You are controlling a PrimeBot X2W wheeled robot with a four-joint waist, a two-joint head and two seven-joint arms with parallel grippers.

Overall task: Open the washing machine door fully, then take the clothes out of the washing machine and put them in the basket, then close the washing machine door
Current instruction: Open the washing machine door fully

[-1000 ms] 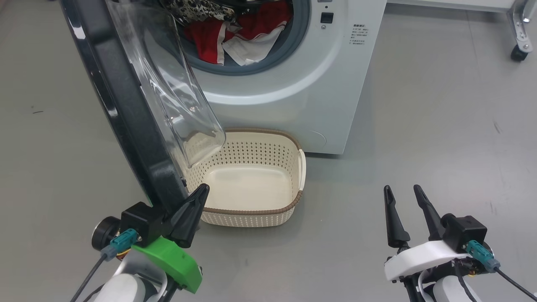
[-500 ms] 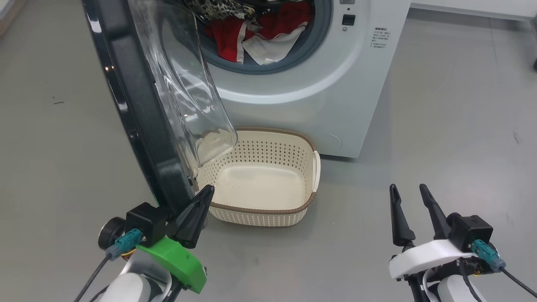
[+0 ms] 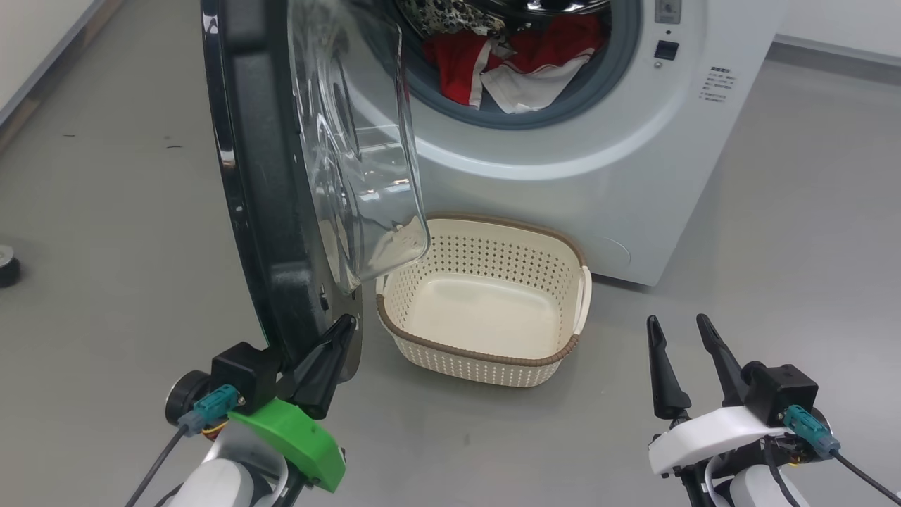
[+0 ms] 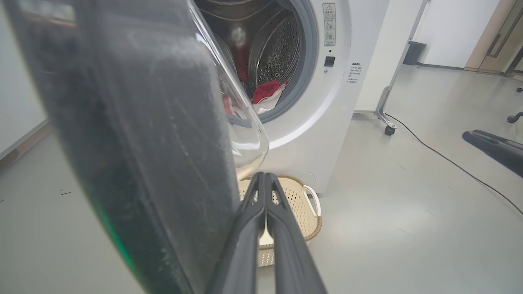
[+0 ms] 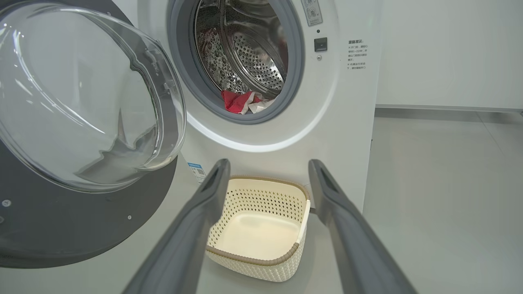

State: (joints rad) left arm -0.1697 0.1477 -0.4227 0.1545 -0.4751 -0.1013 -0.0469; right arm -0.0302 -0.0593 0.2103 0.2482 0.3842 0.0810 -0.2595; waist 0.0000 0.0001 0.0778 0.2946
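The washing machine (image 3: 633,162) stands with its door (image 3: 246,176) swung out, nearly edge-on to me, glass bowl (image 3: 359,162) facing the drum. Red and white clothes (image 3: 521,63) lie in the grey-rimmed opening, the same clothes (image 5: 241,102) low in the drum in the right wrist view. The cream basket (image 3: 479,352) sits empty on the floor before the machine. My left gripper (image 3: 338,338) is shut, its tip against the inner side of the door's lower rim, with the door (image 4: 143,143) close on its left. My right gripper (image 3: 679,331) hangs open and empty at the lower right, facing the basket (image 5: 261,257).
The drum's perforated metal wall shows above the red clothes. A black caster (image 3: 7,271) sits on the floor at far left. A wheeled frame leg (image 4: 386,122) and a cable (image 4: 449,159) lie right of the machine. Grey floor spreads on both sides.
The head view has turned, shifting the machine and basket rightward in it. The door now stands less edge-on, swung further out. My left gripper stays at its lower rim; the right stays open.
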